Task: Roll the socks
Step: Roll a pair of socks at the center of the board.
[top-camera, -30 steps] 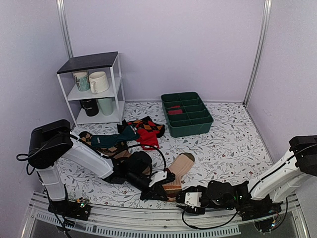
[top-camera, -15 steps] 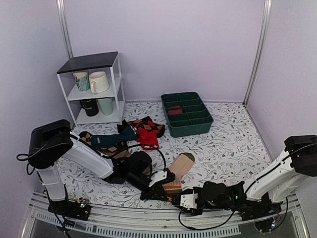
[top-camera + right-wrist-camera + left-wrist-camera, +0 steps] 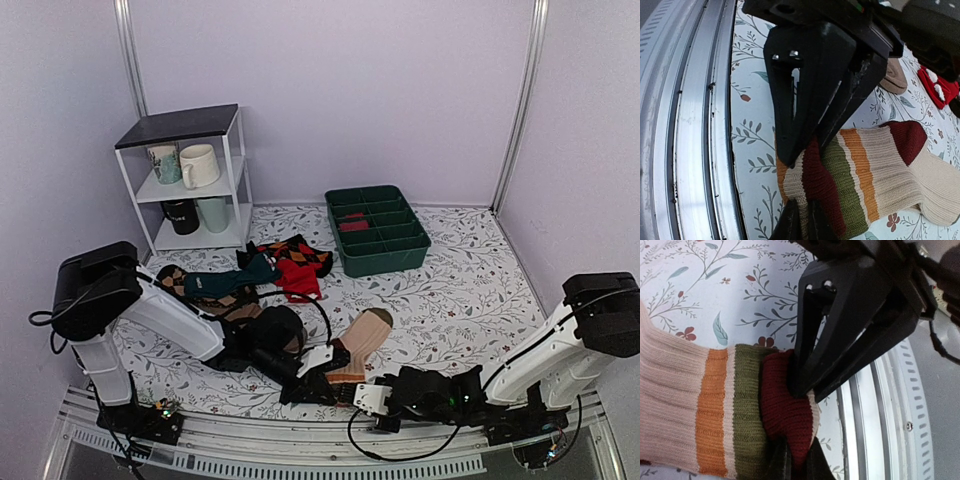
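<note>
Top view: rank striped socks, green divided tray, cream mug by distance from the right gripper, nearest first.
1. striped socks: toe pinched in the right gripper jaws, near edge, centre.
2. green divided tray: far side of the table, centre.
3. cream mug: on the shelf, far left corner.

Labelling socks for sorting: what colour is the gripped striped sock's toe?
The toe is maroon, beside an olive stripe; clearest in the left wrist view.
</note>
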Robot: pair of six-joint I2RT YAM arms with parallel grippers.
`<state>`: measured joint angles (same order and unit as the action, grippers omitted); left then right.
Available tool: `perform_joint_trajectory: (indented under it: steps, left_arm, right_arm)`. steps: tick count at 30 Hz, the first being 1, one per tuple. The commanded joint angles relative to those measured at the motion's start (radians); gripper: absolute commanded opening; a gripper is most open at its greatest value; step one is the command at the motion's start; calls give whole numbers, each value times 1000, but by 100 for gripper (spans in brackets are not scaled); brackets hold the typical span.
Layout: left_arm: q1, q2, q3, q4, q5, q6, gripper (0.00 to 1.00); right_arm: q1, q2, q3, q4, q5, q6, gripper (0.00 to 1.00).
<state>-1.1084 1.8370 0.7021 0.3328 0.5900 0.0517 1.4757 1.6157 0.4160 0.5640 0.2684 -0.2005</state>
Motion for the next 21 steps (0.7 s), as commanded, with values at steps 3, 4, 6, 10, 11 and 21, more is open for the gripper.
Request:
perform_joint_trajectory:
  steps: [3, 4, 6, 10, 11, 21]
  left_arm:
    - [6, -102, -90, -76, -193, 20, 29]
    - [-1, -142, -105, -53, -232, 31, 30]
    - [-24, -251, -157, 20, -344, 66, 30]
    - [-63, -402, -254, 137, -425, 154, 30]
    - [-74, -427, -270, 152, -422, 186, 30]
    - [-161, -365, -273, 189, -486, 357, 40]
  right_arm:
    - [-49, 21, -7, -134, -116, 146, 7]
    - [-61, 18, -10, -135, -140, 158, 7]
    - [-90, 16, -14, -138, -193, 183, 7]
    - [-170, 31, -2, -164, -319, 257, 6]
    - [-197, 37, 9, -187, -361, 269, 6]
    - [-395, 147, 128, -359, -733, 346, 6]
